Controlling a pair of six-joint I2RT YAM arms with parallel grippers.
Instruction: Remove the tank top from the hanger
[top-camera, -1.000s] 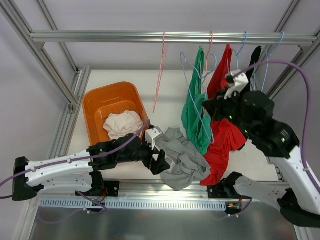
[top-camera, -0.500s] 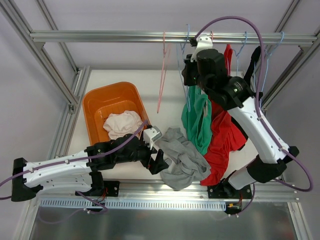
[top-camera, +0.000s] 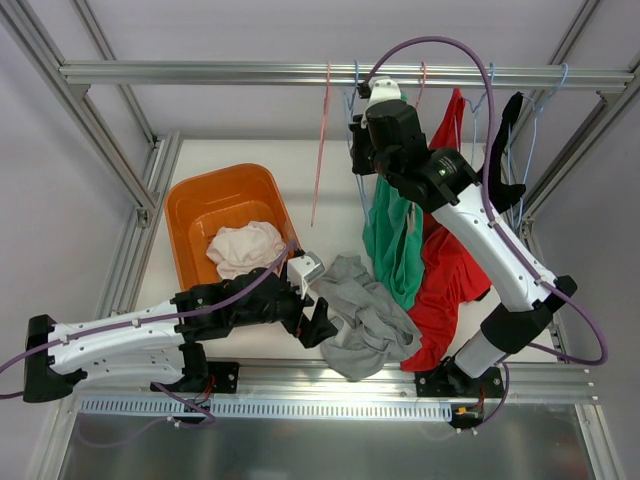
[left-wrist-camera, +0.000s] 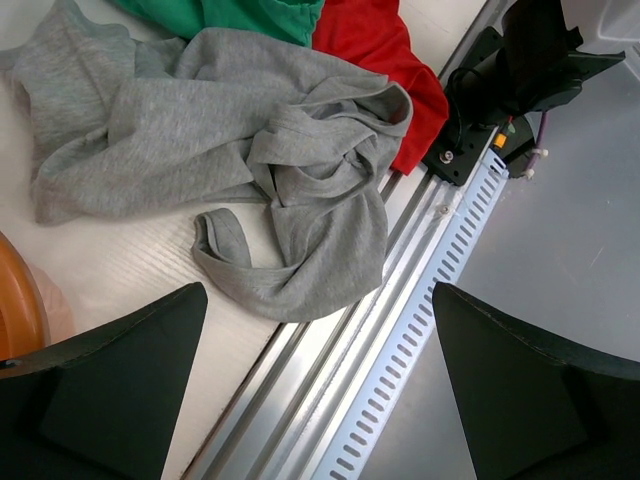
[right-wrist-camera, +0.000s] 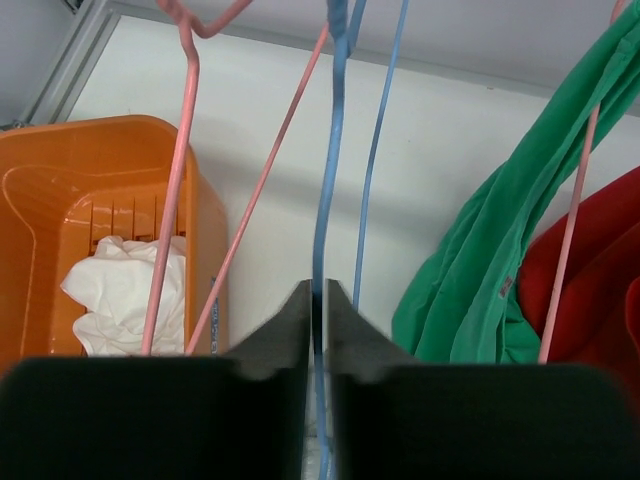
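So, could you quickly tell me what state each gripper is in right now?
Left gripper: open, holding nothing, beside the gray tank top.
Right gripper: shut on the wire of the blue hanger.

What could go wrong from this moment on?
1. The right gripper pinches only a thin blue wire hanger; the wire may slip or twist between the fingers.
2. That hanger hangs close to the pink wire hanger and the green tank top, so it may snag them.
3. The grey tank top lies over the near edge of the table and may slide off.
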